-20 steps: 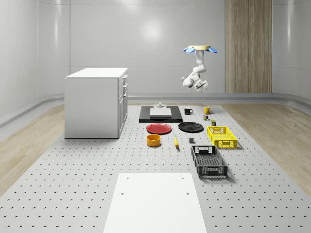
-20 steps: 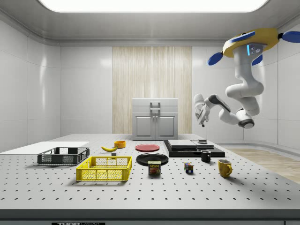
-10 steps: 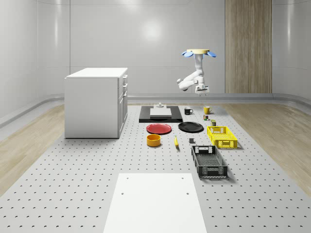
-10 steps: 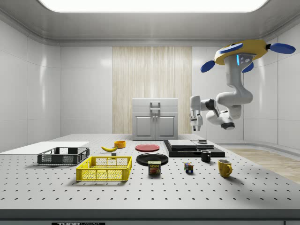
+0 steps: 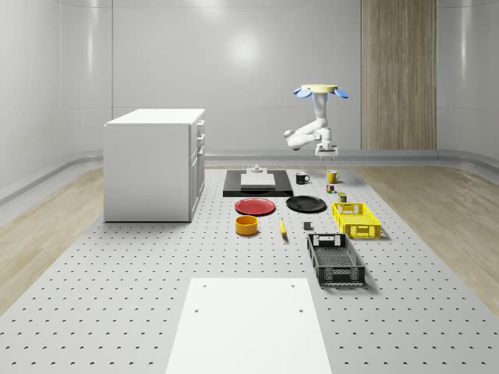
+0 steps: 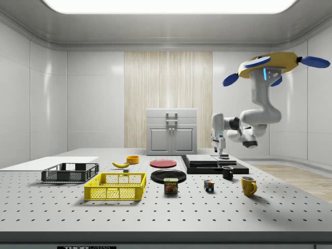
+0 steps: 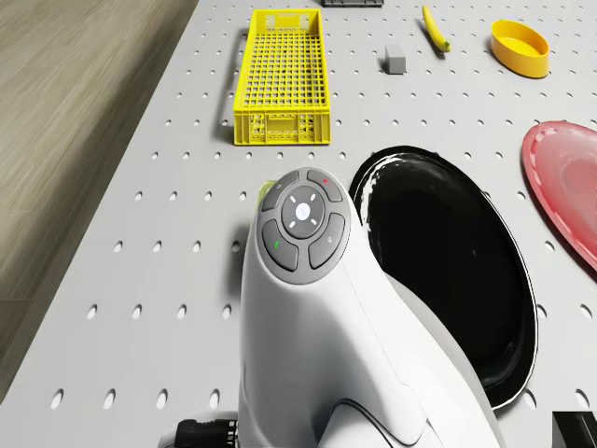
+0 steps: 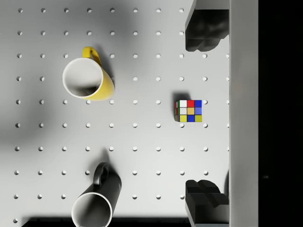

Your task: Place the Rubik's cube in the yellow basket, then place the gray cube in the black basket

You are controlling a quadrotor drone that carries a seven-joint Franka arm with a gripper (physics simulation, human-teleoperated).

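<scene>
The Rubik's cube [image 8: 190, 110] lies on the table between a yellow mug [image 8: 87, 78] and a black plate [image 7: 448, 271]; it also shows as a Rubik's cube [image 6: 209, 185] in the side view. The drone [image 5: 318, 89] hovers over the table's far right part. My gripper [image 8: 204, 115] points straight down, well above the cube, open and holding nothing, with the cube between its fingers [image 8: 203, 30] in the wrist view. The gray cube [image 7: 395, 59] sits beside the yellow basket [image 7: 280, 75]. The black basket [image 5: 335, 259] stands nearer the front.
A black mug [image 8: 94, 203] lies close to the cube. A spam can [image 6: 170, 185], red plate [image 5: 255, 206], orange bowl [image 5: 246, 224] and banana [image 7: 435, 28] are mid-table. A black slab [image 5: 257, 181] and white cabinet [image 5: 156, 164] stand farther back.
The arm has swung the gripper down until it points at the table, lower than before. The drone has shifted slightly. Nothing on the table moved.
</scene>
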